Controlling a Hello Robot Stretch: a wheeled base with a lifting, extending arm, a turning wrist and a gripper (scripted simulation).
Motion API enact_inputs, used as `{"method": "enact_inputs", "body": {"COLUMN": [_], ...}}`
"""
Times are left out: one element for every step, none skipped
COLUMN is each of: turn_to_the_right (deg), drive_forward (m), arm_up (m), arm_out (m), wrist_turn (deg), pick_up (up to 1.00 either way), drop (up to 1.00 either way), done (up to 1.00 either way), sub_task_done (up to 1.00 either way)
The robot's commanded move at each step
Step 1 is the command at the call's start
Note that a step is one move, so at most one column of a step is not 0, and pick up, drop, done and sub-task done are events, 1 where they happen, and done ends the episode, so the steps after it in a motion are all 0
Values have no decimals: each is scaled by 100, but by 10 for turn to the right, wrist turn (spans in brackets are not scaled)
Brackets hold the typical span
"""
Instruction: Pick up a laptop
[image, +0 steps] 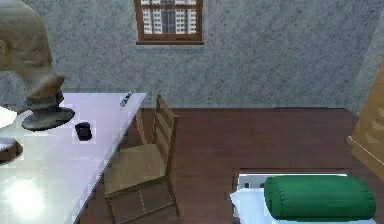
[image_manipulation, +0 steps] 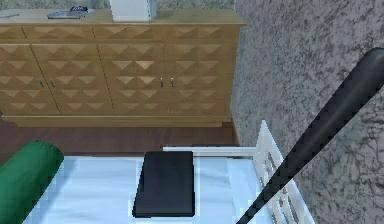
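Forward view. A white table (image: 60, 170) fills the lower left and carries a bust (image: 35, 60) and a small dark thing (image: 83, 130). A wooden chair (image: 145, 165) stands at the table's right-hand edge. A window (image: 169, 20) is set in the back wall. At the lower right lies the end of a bed (image: 247, 203) with a green pillow (image: 318, 196).

Arm side view. The laptop (image_manipulation: 165, 183) lies flat on the bed's white sheet, lid down, a dark slab near the middle. It is well apart from the pillow at the left and from the white bed rails (image_manipulation: 270, 160) at the right. Behind the bed stands a wooden dresser (image_manipulation: 120, 75) with a white box (image_manipulation: 132, 10) on top. A dark bat (image_manipulation: 320, 130) leans across the right side.

Handling (judgement). The laptop is likely stiff, moderately heavy and smooth-skinned, with a breakable screen inside. The soft bedding should yield beneath it, so an edge can be reached. A hold across a short edge, taking both lid and base together, seems safest. The state of the tool cannot be told.
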Motion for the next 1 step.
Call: {"method": "enact_inputs", "body": {"turn_to_the_right": [0], "drive_forward": [0], "arm_up": [50], "arm_out": [0], "wrist_turn": [0], "pick_up": [0], "drop": [0], "done": [0], "sub_task_done": [0]}}
